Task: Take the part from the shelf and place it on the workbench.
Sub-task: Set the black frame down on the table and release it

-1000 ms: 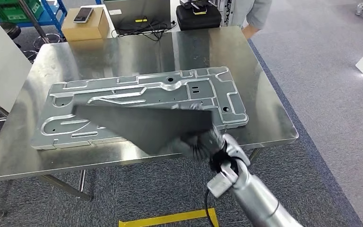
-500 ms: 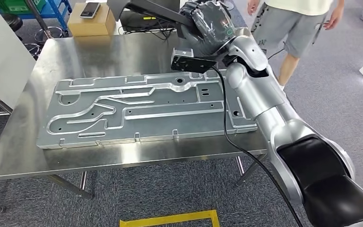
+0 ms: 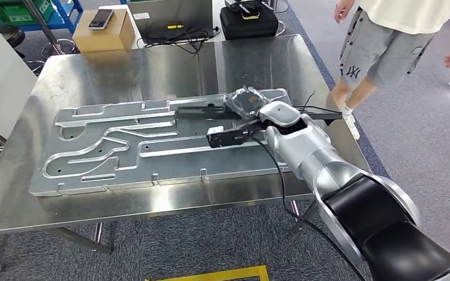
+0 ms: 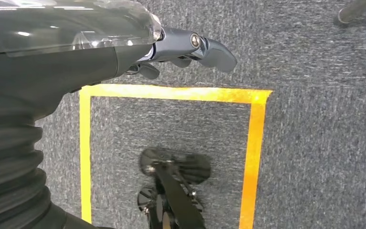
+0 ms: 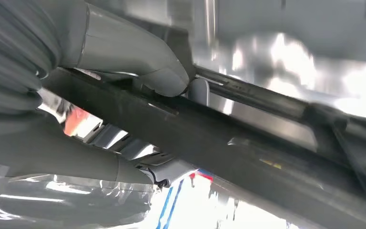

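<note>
Part: a long, flat, dark part (image 3: pixel 202 110), wide and shallow like a tray but nearly edge-on now, matte black, seen running across the head view from mid-panel out past the robot's right wrist; in the right wrist view it is a blurred dark strip (image 5: pixel 205 138) crossing the frame.
Part's place: low over the big embossed metal panel (image 3: pixel 123 149) that lies on the steel surface (image 3: pixel 152 64); whether it touches the panel I cannot tell.
Right robot hand: the right robot hand (image 3: pixel 245 102), under a clear plastic cover, is clamped on the part, fingers closed round it; the wrist view has the thick grey thumb (image 5: pixel 133 52) pressed on one side of it.
Part against hand: the part passes straight through the grip, one end reaching left over the panel, the other poking out toward the surface's right edge.
Left robot hand: the left robot hand (image 4: pixel 181 47) hangs over grey carpet and a yellow tape square (image 4: pixel 171 93), dark fingers curled in, nothing in them.
Around: a person (image 3: pixel 387 41) in grey shorts stands beside the surface's far right corner; a cardboard box (image 3: pixel 102 35) and a black case (image 3: pixel 249 22) sit beyond the far edge.
</note>
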